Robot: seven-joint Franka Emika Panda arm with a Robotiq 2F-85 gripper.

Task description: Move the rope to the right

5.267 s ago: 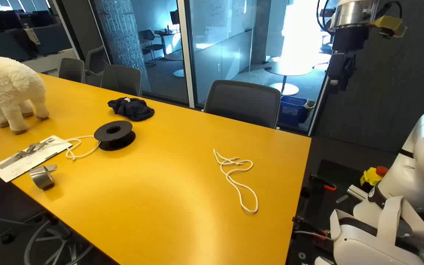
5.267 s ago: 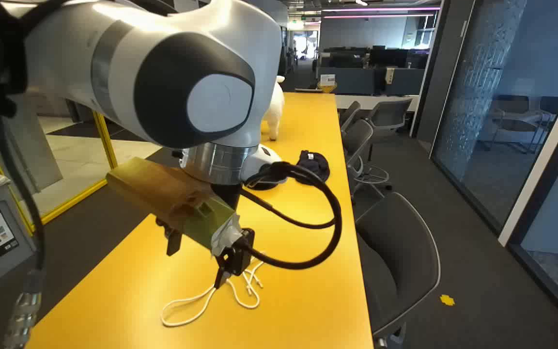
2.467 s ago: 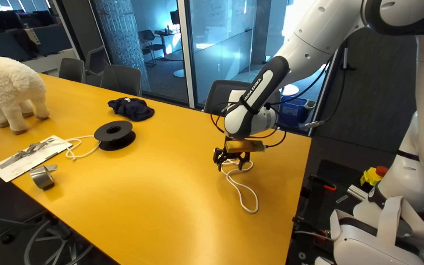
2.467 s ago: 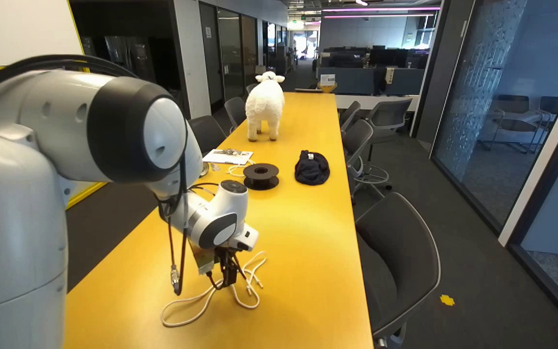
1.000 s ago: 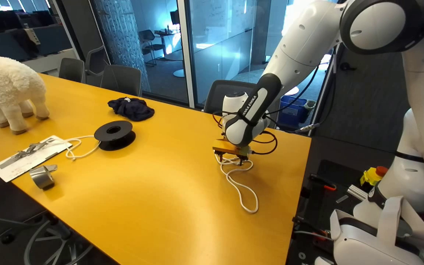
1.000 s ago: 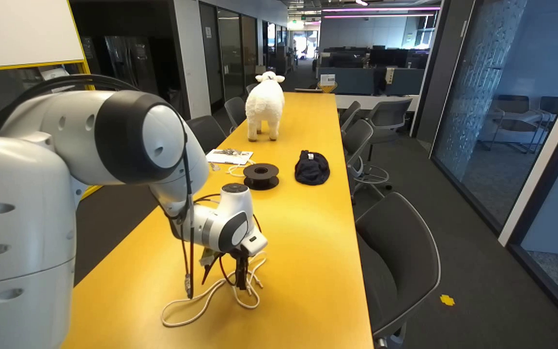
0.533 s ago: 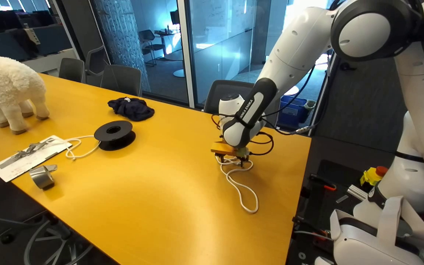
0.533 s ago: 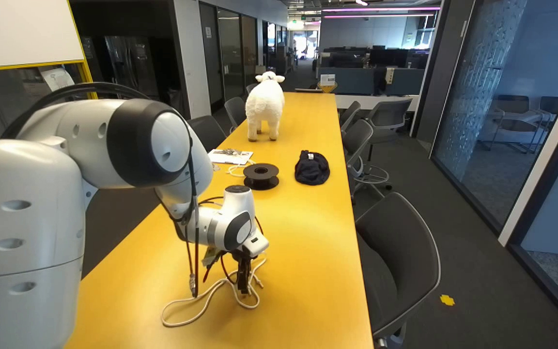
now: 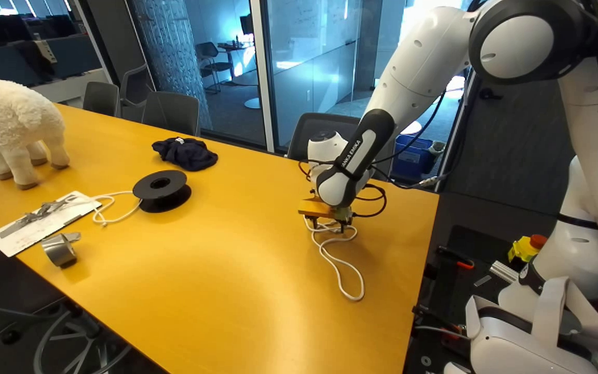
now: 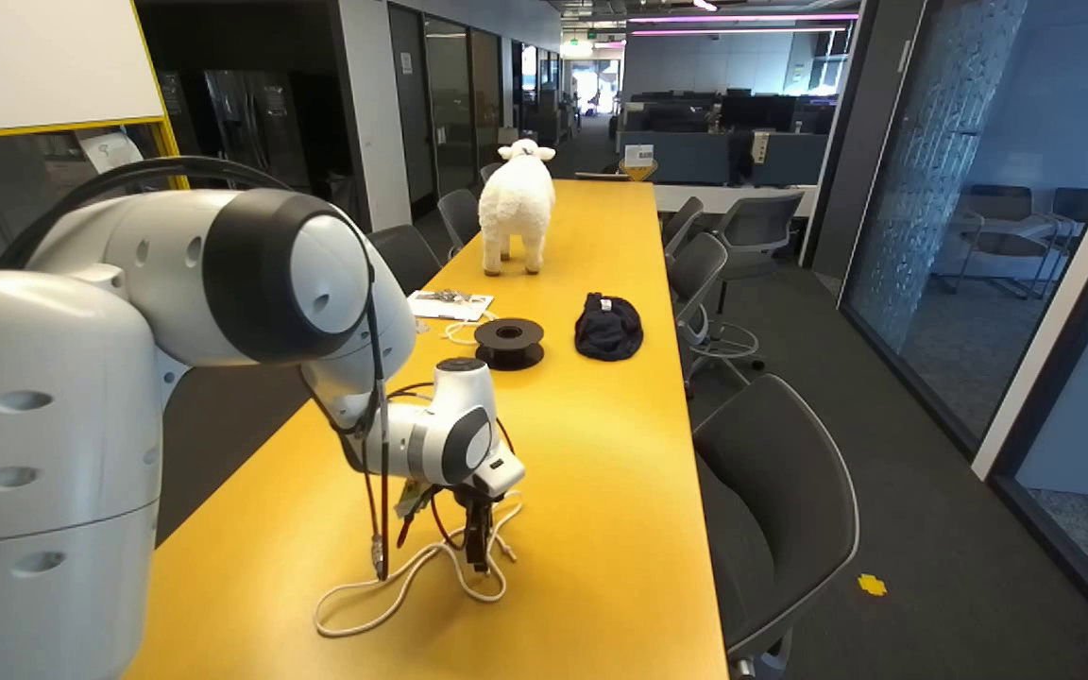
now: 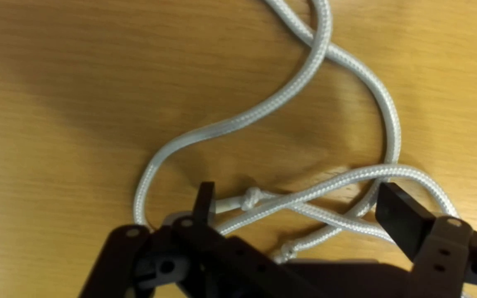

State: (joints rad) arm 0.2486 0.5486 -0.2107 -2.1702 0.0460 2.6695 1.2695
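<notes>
The rope (image 9: 362, 284) is a thin whitish cord lying in loose curves on the yellow table (image 9: 226, 311), near its right end in that exterior view. In an exterior view its big loop (image 10: 355, 631) reaches toward the camera, away from the hand. My gripper (image 9: 328, 227) points down over the knotted-end part of the cord. In the wrist view the gripper (image 11: 298, 196) stands open, with crossing strands of the rope (image 11: 393, 140) and a small knot (image 11: 251, 198) between its fingers. The right finger (image 11: 404, 219) covers part of a strand. Whether the fingertips touch the table I cannot tell.
Farther along the table are a black spool (image 9: 160, 184), a white cable (image 9: 117, 218), a flat white device (image 9: 44, 223), a silver tape roll (image 9: 60, 250), a dark cloth (image 9: 185, 154) and a plush sheep (image 9: 16, 124). A chair (image 10: 780, 491) stands against one long edge.
Over the last seconds my arm has swung in and lowered from high up to the rope. In the last half second it has barely shifted. The rope lies nearly as before.
</notes>
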